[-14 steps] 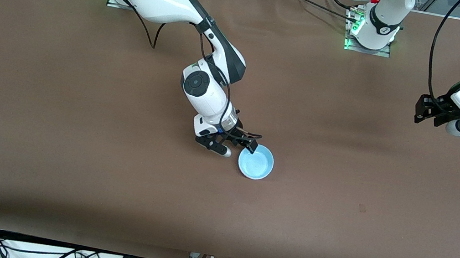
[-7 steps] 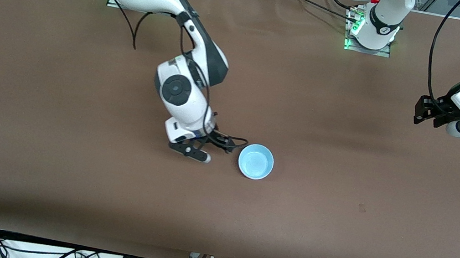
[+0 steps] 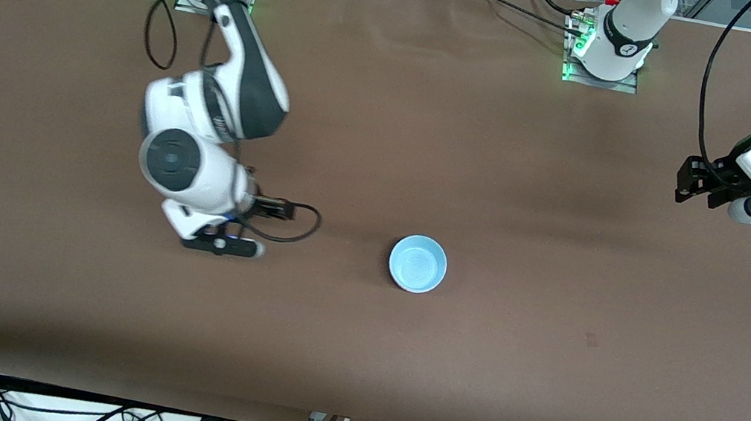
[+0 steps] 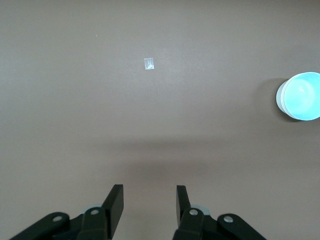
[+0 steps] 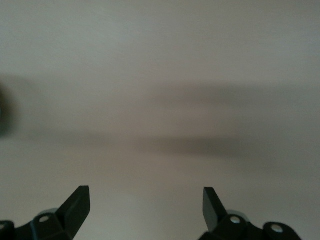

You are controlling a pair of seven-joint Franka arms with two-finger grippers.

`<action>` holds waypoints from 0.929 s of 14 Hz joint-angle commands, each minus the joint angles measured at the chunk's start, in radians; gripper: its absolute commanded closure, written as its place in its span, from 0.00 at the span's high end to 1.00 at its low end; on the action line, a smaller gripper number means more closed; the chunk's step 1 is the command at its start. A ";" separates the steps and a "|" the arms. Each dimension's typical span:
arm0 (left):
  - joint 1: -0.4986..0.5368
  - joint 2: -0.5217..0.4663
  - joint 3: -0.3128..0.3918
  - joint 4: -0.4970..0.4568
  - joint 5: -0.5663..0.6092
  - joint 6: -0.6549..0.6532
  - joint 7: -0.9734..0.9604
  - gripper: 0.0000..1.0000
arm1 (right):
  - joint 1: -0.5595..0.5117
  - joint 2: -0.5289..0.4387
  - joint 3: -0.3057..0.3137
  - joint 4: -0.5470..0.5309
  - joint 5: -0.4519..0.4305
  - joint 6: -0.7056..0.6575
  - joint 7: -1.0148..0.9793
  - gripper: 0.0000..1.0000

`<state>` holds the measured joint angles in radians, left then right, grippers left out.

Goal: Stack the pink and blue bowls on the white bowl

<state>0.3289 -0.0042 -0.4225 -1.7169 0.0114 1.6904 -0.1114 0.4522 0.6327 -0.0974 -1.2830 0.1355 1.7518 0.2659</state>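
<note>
While blue bowl (image 3: 417, 264) sits mid-table, right gripper (image 5: 145, 205) hangs agape & empty, left gripper (image 4: 147, 202) half-spread, empty.

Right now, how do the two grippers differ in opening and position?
The right gripper is spread wide over bare table toward the right arm's end; the left gripper is only partly open, over the left arm's end. The blue bowl shows in the left wrist view, not in the right one. Both hold nothing.

blue bowl (image 3: 417, 264): smooth glossy plastic | table (image 3: 548, 358): matt brown cloth-like cover
</note>
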 commanded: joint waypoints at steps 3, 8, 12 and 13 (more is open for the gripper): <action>0.015 -0.030 -0.002 -0.033 -0.027 0.022 0.029 0.50 | 0.002 -0.111 -0.186 -0.027 -0.010 -0.205 -0.313 1.00; 0.015 -0.030 -0.002 -0.033 -0.027 0.022 0.029 0.50 | -0.141 -0.267 -0.150 -0.077 -0.080 -0.294 -0.338 1.00; 0.015 -0.030 -0.002 -0.035 -0.027 0.023 0.029 0.50 | -0.280 -0.427 -0.035 -0.121 -0.181 -0.288 -0.335 1.00; 0.013 -0.030 -0.002 -0.035 -0.027 0.023 0.029 0.50 | -0.303 -0.461 -0.032 -0.134 -0.180 -0.285 -0.336 1.00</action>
<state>0.3297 -0.0045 -0.4224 -1.7244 0.0113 1.6964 -0.1113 0.2144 0.2867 -0.1722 -1.3405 -0.0268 1.4522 -0.0728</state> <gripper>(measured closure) 0.493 0.000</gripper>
